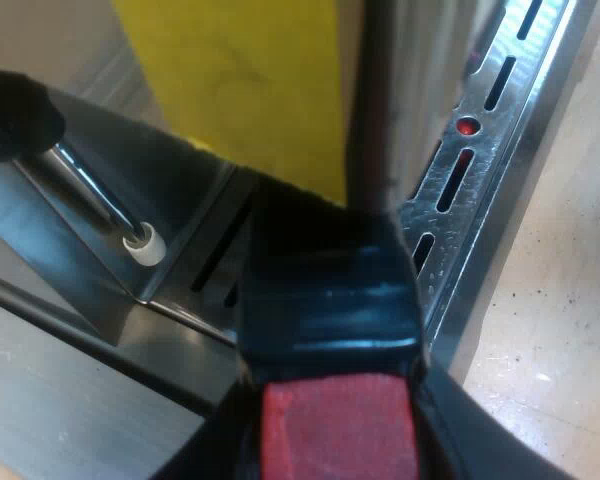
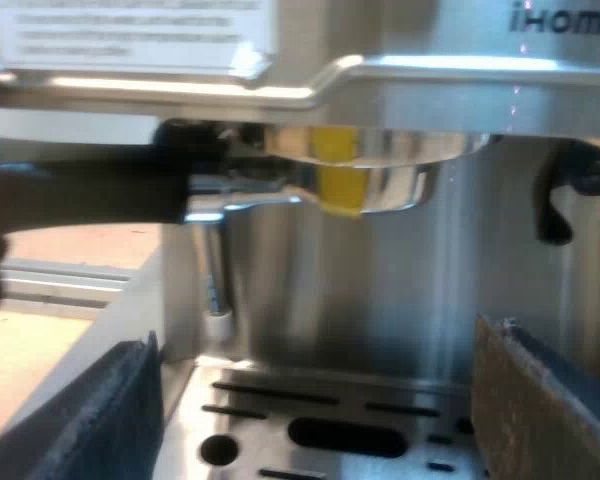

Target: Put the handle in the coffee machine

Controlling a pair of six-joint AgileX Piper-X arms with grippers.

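We clamp the handle (image 1: 330, 300) between our left fingers (image 1: 468, 440), holder (image 2: 375, 188) seated at the espresso machine (image 2: 410, 80); locking probably remains; right fingers (image 2: 90, 420) apart.

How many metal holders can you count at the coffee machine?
1. The holder sits at the machine front, its red handle end gripped by the left end effector. Others may be hidden.

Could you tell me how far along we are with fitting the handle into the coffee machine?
Done: the metal holder with yellow tape sits up under the steel espresso machine's brew head. In hand: the left end effector grips its dark red-ended handle. Left: likely the locking turn, then release.
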